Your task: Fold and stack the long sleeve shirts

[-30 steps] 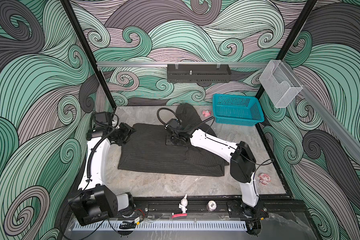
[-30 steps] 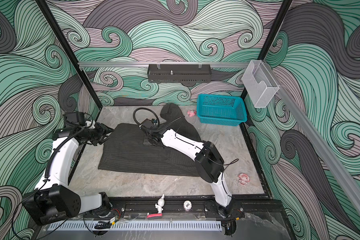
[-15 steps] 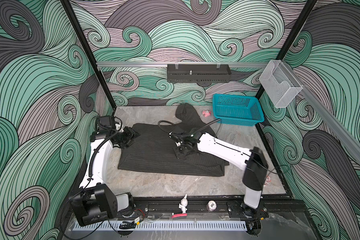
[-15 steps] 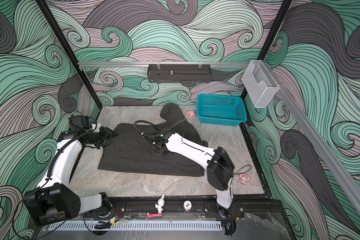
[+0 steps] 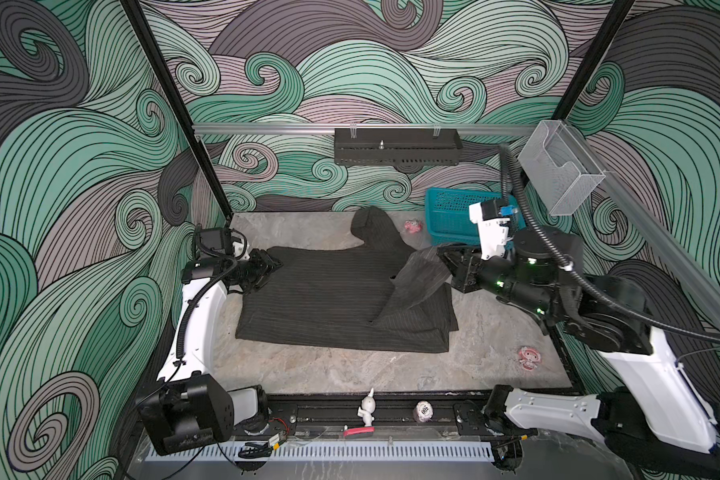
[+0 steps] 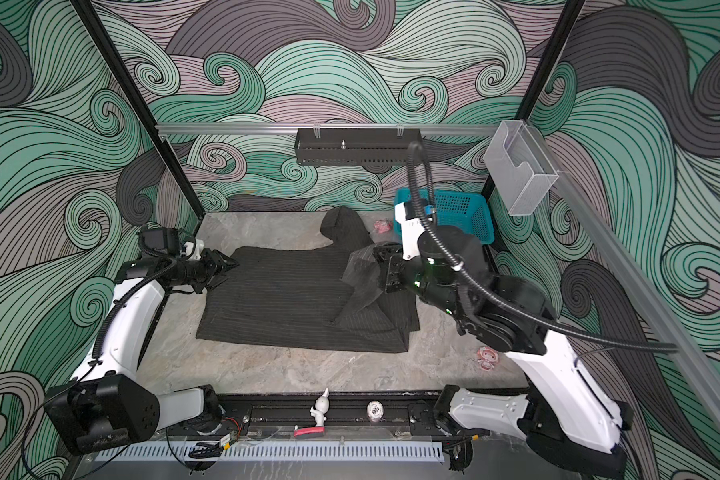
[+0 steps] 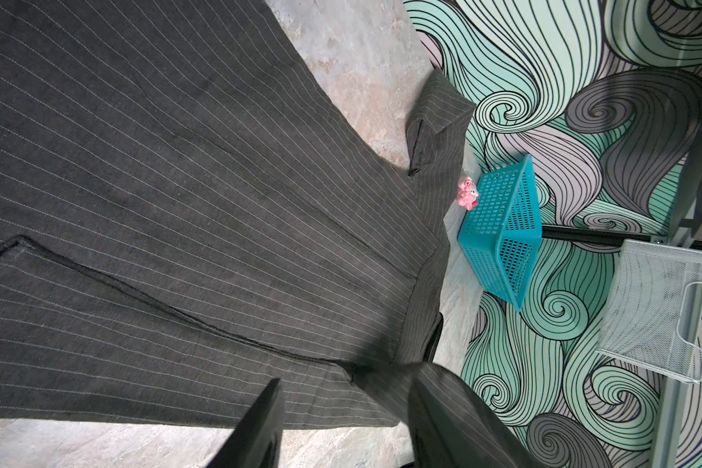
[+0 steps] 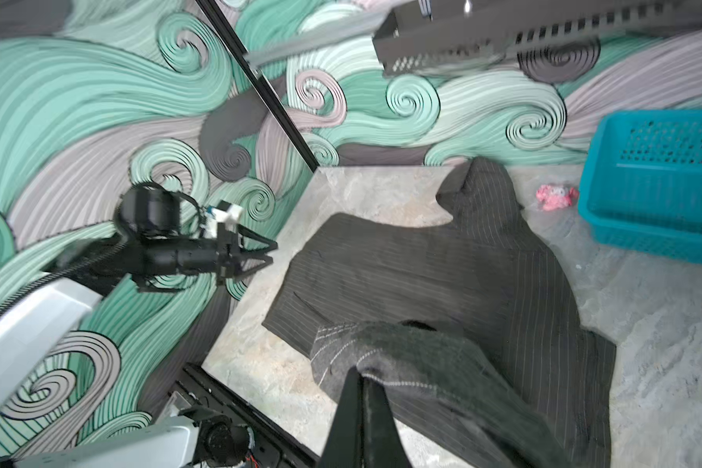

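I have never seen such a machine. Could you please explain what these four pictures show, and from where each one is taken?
You see two robot arms fixed at the edge of a table. Each arm ends in a gripper with two fingers. Two pictures look down on the whole scene from above. The other two come from small cameras on the arms' wrists. On the table lies a dark pinstriped shirt. Behind it stand a teal basket and a small pink toy. The right gripper is shut on a fold of the shirt and holds it raised. The left gripper is open at the opposite edge and holds nothing.
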You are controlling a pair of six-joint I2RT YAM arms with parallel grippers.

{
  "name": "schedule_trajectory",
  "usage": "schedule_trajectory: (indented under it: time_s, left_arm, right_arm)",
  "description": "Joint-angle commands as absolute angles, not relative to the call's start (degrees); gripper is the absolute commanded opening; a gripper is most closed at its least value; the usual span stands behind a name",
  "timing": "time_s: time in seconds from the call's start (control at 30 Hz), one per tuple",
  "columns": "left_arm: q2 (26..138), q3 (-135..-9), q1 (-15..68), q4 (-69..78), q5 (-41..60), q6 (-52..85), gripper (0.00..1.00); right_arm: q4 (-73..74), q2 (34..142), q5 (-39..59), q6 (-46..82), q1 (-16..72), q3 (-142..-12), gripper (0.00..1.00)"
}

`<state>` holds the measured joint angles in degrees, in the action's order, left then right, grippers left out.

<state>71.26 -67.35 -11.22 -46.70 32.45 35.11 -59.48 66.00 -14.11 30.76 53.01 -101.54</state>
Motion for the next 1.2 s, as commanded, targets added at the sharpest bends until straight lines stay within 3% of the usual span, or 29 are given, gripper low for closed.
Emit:
schedule_trajectory:
  time_s: [0.0, 0.2, 0.33, 0.53, 0.7, 0.83, 1.0, 1.1, 1.17]
  left_arm:
    - [69.36, -67.69, -10.83, -46.68, 32.74, 34.41, 0.52]
    - [69.25, -66.45, -10.81, -45.67, 32.61, 34.71, 0.52]
    - [69.51, -66.36, -10.8, -45.34, 32.24, 34.89, 0.52]
    - [69.6, -66.5, -10.84, -45.08, 31.89, 35.42, 0.52]
    - [69.26, -67.55, -10.88, -45.61, 31.5, 35.25, 0.52]
    - [69.04, -67.98, -10.88, -46.04, 30.87, 35.24, 0.52]
    - [69.25, -67.58, -10.9, -45.63, 31.03, 35.68, 0.52]
    - [69.26, -67.58, -10.88, -45.7, 30.95, 35.34, 0.52]
    - [69.22, -67.43, -10.9, -45.8, 30.81, 35.24, 0.52]
  right_arm:
    - [-64.39, 67.3, -11.78, 34.16, 52.49, -96.68, 0.0]
    - [-63.07, 68.46, -7.6, 36.87, 51.24, -89.32, 0.0]
    - [-54.69, 69.81, -3.33, 40.97, 49.54, -82.83, 0.0]
    - [-24.86, 68.08, 2.86, 65.33, 41.5, -64.58, 0.0]
    - [-14.98, 65.14, -12.68, 82.7, 40.24, -58.72, 0.0]
    - [-23.54, 64.27, -26.86, 93.2, 40.5, -59.77, 0.0]
    - [-32.07, 67.51, -27.49, 104.86, 39.84, -57.51, 0.0]
    - [-31.19, 68.37, -24.17, 107.13, 39.82, -51.81, 0.13]
    - [-30.09, 67.68, -22.94, 104.86, 39.82, -48.1, 0.38]
